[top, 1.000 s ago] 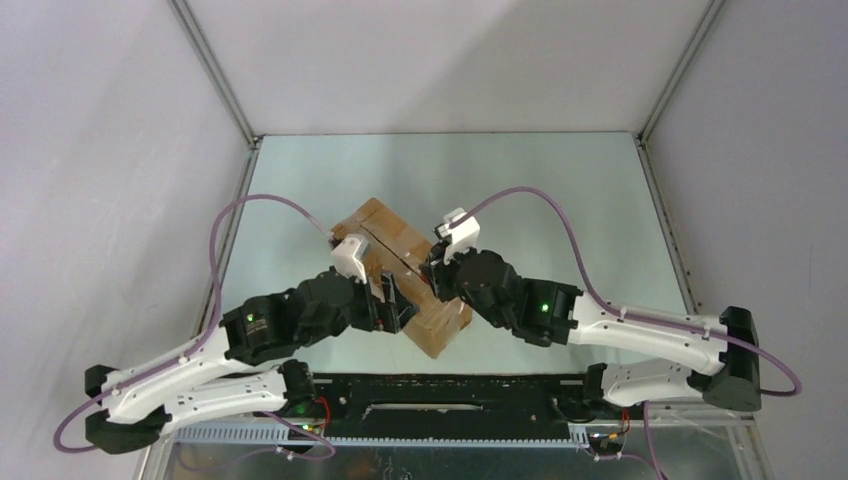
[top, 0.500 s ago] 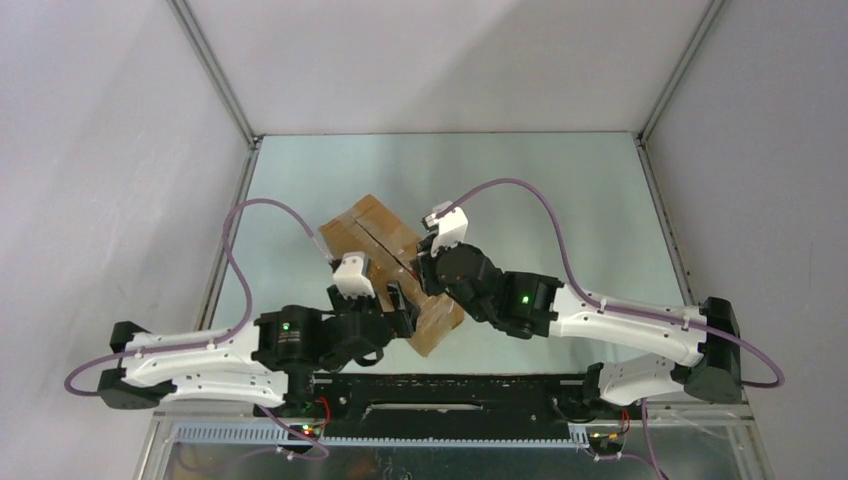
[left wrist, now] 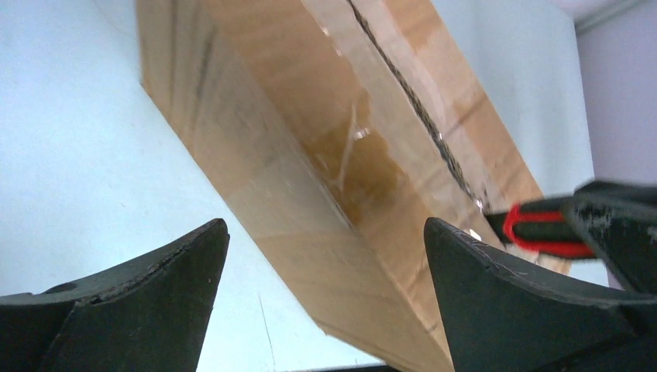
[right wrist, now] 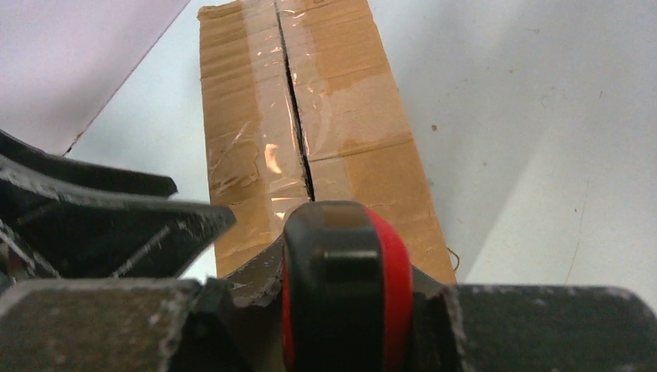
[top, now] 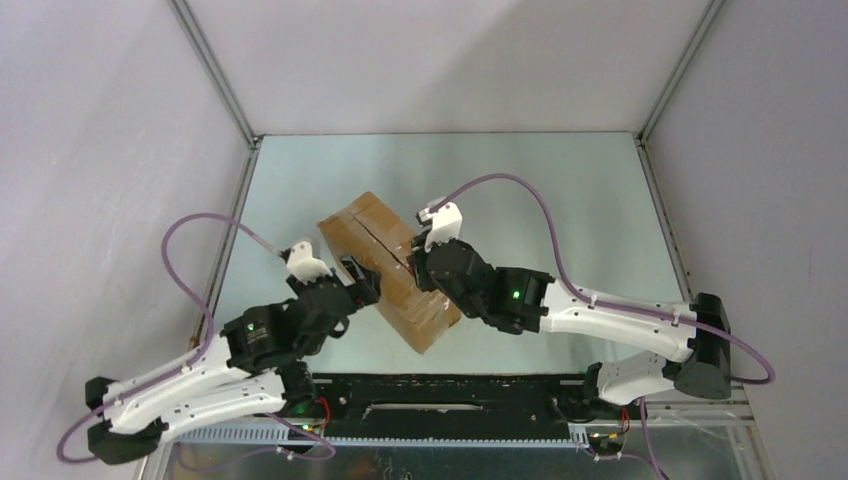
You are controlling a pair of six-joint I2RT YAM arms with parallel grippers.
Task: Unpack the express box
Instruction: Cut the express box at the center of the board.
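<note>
Two arms meet at the box [top: 368, 228], a brown cardboard carton lying flat near the middle of the pale table [top: 560, 200]. In the overhead view its long axis runs from 11 o'clock to 5 o'clock. Clear tape [right wrist: 240, 147] covers its top, and a dark slit [right wrist: 293, 116] runs down the seam between the two flaps [right wrist: 352, 85].

The left gripper [top: 360, 278] sits at the box's 8 o'clock side, just beside the long wall. Its fingers [left wrist: 147, 298] are spread wide and released, with nothing grasped between them. Whether they touch the cardboard I cannot tell.

The right gripper [top: 412, 265] reaches in from 3 o'clock and hangs over the top of the box near the seam. It is clenched on a red and black knife [right wrist: 345, 287]. Seen from the right wrist, the knife lines up with the slit, which runs away toward 12 o'clock, and its blade is hidden. Seen from the left wrist, the red of the knife shows at 3 o'clock, over the far edge of the box top
</note>
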